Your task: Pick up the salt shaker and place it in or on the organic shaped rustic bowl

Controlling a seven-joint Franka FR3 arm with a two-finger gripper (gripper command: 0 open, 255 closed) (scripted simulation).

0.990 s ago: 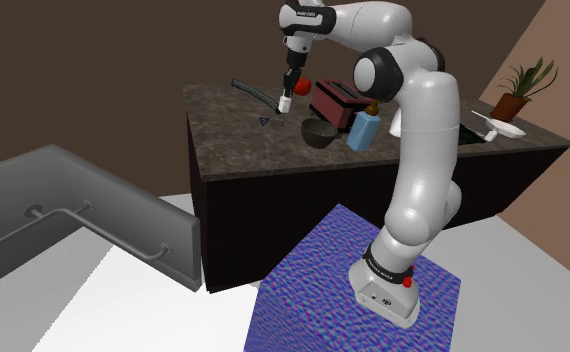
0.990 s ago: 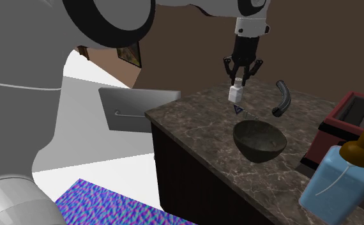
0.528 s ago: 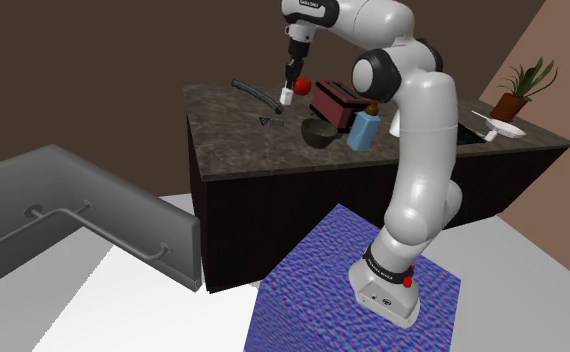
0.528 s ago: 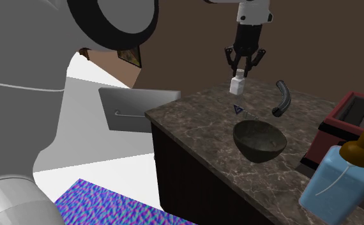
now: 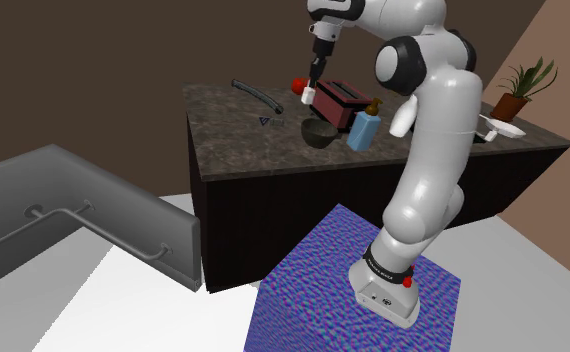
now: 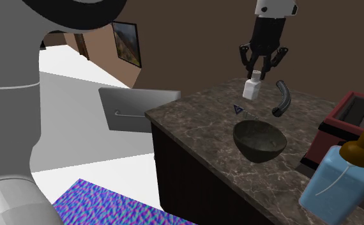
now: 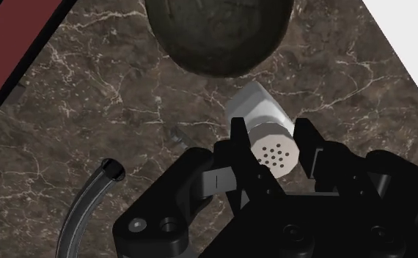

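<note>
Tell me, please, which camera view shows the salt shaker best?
The wrist view: the salt shaker is close up, clasped by the gripper, its holed top plain. The second exterior view shows it hanging above the counter; the shoulder view, a small white speck.

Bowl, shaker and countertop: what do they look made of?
Bowl: dark, mottled and matte, perhaps stoneware or stone. Salt shaker: plain white, smooth, perforated top; material left open. Countertop: brown stone, likely marble, by its pale veins.
</note>
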